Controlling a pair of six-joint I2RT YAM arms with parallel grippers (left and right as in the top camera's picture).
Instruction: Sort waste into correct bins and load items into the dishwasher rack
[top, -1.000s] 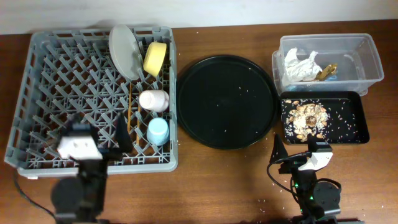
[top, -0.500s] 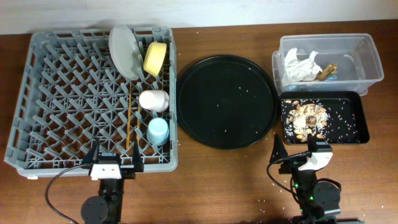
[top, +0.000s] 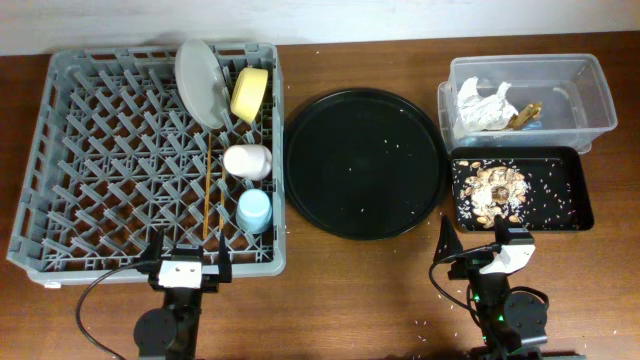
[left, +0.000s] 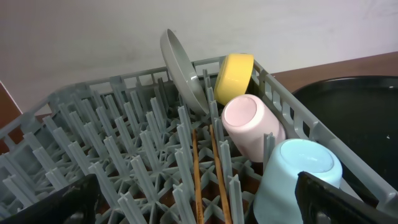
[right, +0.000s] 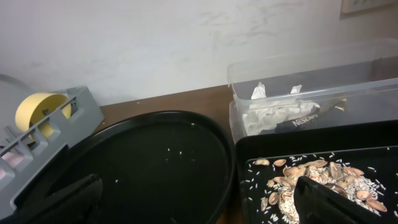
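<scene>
While both arms sit at the near edge of the bench (top: 360, 290), take the large round black tray (top: 366, 163) at mid-bench as your landmark for every entry; it carries only a few pale specks. Left of that tray, just beside it: the dishwasher rack (top: 110, 150), a grey lattice loaded along the side closest to the tray. At the rack's far end you have the grey-white plate (top: 200, 82), standing on edge and tilted, with the yellow bowl (top: 249, 93) on its side just beside it, toward the tray. Nearer you come the pink cup (top: 247, 161), tipped over with its base showing, then the blue cup (top: 254, 211), base up. Two chopsticks (top: 208, 195) lie side by side in the lattice, on the cups' side away from the tray. Right of the tray, toward the far edge: the clear tub (top: 590, 100), holding the white napkin (top: 482, 105) and the snack wrapper (top: 524, 116). Right of the tray, nearer you: the shallow black tray (top: 520, 153), just beside the tub, holding the food scraps (top: 493, 190). Your left claw (top: 186, 262) is at the rack's near rim, left of the round tray, jaws wide and empty. Your right claw (top: 482, 240) is right of the round tray's near edge, jaws wide and empty.
</scene>
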